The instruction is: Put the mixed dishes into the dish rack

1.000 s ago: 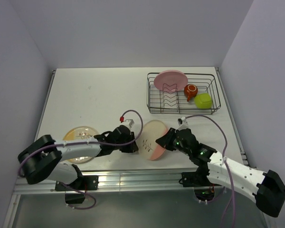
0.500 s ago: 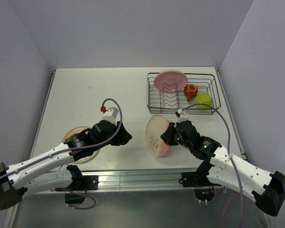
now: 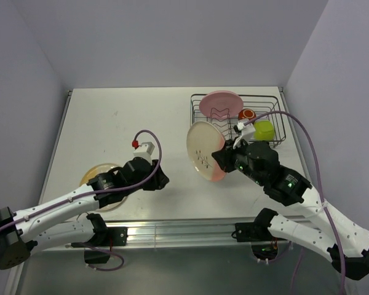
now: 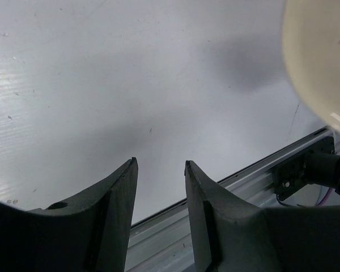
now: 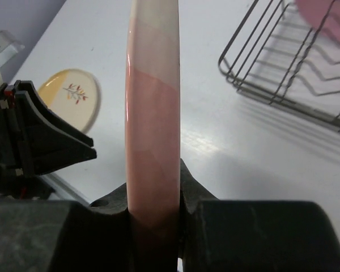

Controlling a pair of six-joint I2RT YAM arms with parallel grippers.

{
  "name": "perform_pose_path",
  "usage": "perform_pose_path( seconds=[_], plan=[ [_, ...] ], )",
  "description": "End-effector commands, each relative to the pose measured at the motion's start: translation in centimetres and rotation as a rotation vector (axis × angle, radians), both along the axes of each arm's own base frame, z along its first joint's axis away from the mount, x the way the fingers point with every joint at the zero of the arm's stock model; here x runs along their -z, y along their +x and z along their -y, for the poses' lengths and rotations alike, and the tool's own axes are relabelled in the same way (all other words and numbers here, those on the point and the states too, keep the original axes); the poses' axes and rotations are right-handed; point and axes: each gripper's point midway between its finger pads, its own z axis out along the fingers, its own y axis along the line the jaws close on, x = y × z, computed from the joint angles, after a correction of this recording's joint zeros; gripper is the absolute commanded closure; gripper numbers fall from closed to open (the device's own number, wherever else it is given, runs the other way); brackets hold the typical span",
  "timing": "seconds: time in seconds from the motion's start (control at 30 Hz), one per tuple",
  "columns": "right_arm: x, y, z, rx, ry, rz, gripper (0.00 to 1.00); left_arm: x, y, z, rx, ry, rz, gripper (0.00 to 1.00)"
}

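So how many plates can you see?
3. A plain pink round plate stands in the dark wire rack; a pink-and-cream round plate is pinched in the right fingers; a yellow-and-cream round plate lies on the table, left.

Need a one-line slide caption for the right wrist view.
Right gripper clamps the round pink-and-cream plate edge-on, dark wire dish rack ahead, yellow-and-cream leaf-sprig plate flat on the white table.

White table (image 3: pixel 98 141), matte, w/ a few faint dark specks toward far-left. Pale lilac walls (image 3: pixel 172 37) on 3 sides. Alu rail (image 3: pixel 178 230) runs along near edge; grey floor (image 3: pixel 184 273) below.
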Motion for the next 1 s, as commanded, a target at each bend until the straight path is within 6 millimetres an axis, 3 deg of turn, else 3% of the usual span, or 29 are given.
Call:
perform_pose_path(
  seconds=[0.0,0.27,0.43,0.57,0.63,0.73,0.77,0.8,0.9,0.97],
  plan=[
    [-8.3,1.9,1.4,0.054,0.014,0.284,1.0,-0.2,0.2,1.2,0.039,-0.022,0.016,0.55],
    [-15.4,5.0,4.0,0.161,-0.241,0.663,1.0,1.0,-0.1,2.0,0.092,-0.008,-0.003,0.55],
    [-18.3,5.4,1.6,-0.007,-0.432,0.878,1.0,1.3,-0.4,2.6,0.13,-0.007,-0.016,0.56],
    [-21.0,7.4,1.5,-0.008,-0.598,0.929,1.0,1.5,-0.4,3.3,0.153,0.004,-0.027,0.56],
    [-22.4,8.0,-0.3,-0.104,-0.644,0.964,1.0,1.6,-0.2,3.4,0.159,0.015,-0.027,0.56],
    [-23.2,9.1,-2.4,-0.231,-0.701,0.982,1.0,1.9,0.0,3.8,0.169,0.03,-0.029,0.57],
    [-22.5,9.0,-3.4,-0.315,-0.702,0.969,1.0,2.2,0.0,3.9,0.173,0.034,-0.032,0.57],
    [-23.5,9.9,-4.2,-0.336,-0.712,0.983,1.0,2.2,0.2,4.0,0.172,0.028,-0.028,0.57],
    [-23.4,11.5,-5.5,-0.417,-0.774,0.992,1.0,2.2,1.1,3.7,0.143,0.023,-0.019,0.58],
    [-23.4,12.7,-5.3,-0.439,-0.815,0.986,1.0,2.3,1.8,3.2,0.117,0.015,-0.014,0.58]
  ],
)
